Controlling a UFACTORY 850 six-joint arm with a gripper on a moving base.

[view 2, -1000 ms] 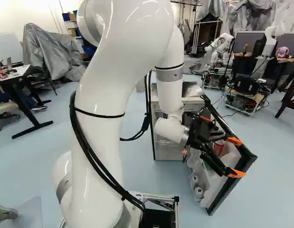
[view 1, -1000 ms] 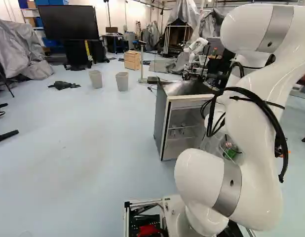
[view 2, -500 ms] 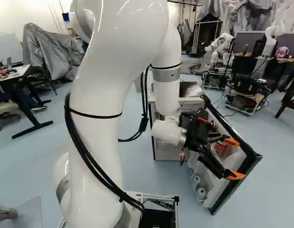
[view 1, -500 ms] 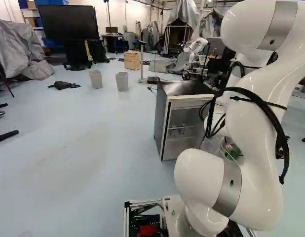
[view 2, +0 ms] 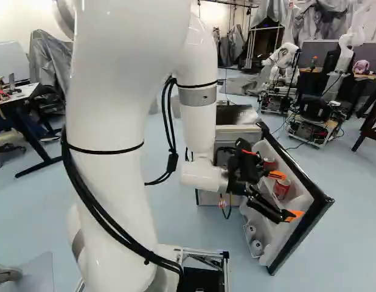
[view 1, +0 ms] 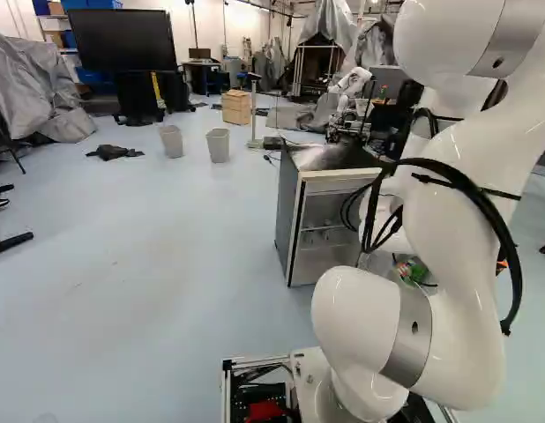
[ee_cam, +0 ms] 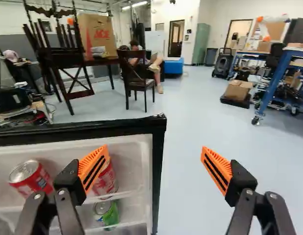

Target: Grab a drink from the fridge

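The white arm (view 2: 112,103) is the biggest thing, its upper part cut off in both base views, and in the left base view it hides most of what lies beyond it. Behind it is the fridge (view 1: 288,211), part of its front covered by the arm and its cables in that view. The fridge door (view 2: 300,237) is swung open, its free upright edge well out from the fridge. Over the door's shelves reach the black fingers (view 2: 294,215), spread wide apart; in the wrist view the free top corner of the door shows between them, one orange pad (ee_cam: 93,169) over the shelf side, the other over the floor past the edge. The drinks are in the door: two red cans (ee_cam: 31,178) (view 2: 282,188) on the upper shelf, one farther from the free edge, the other nearer it and partly hidden by a pad; whether they touch I cannot tell. Lower down, close to that edge, is a green can (ee_cam: 110,215), half covered by the shelf lip. Small pale round things (view 2: 256,246) sit at the door's bottom edge, too small to make out
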